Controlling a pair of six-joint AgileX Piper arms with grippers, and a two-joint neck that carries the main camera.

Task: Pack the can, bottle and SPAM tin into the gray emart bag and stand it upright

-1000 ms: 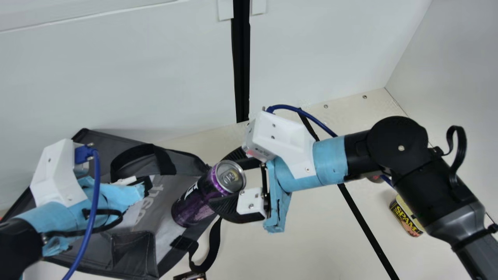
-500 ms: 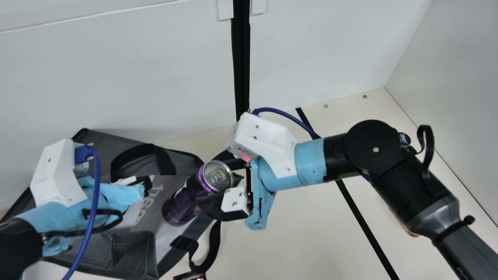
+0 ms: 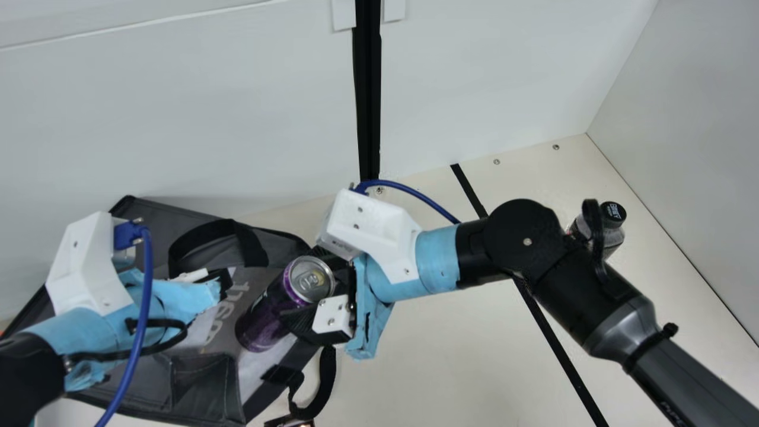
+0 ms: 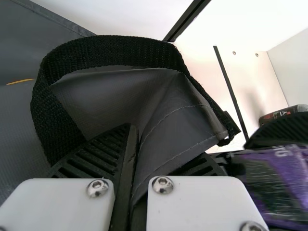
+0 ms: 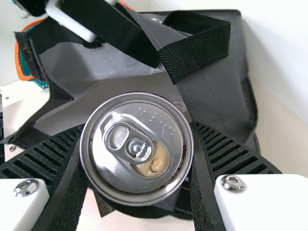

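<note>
Can (image 3: 276,308) (purple, tilted) grasped by right pincer (image 3: 301,292); left pincer (image 3: 225,281) seemingly clenched on bag (image 3: 154,225).

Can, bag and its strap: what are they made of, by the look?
Can: likely aluminium; shiny bare-metal top with pull tab, glossy purple side.
Bag: probably coated synthetic fabric; dull gray, soft folds, stitched seams. Exact fibre unclear.
Strap: woven webbing, maybe nylon or polyester; matte black, visible weave.
</note>
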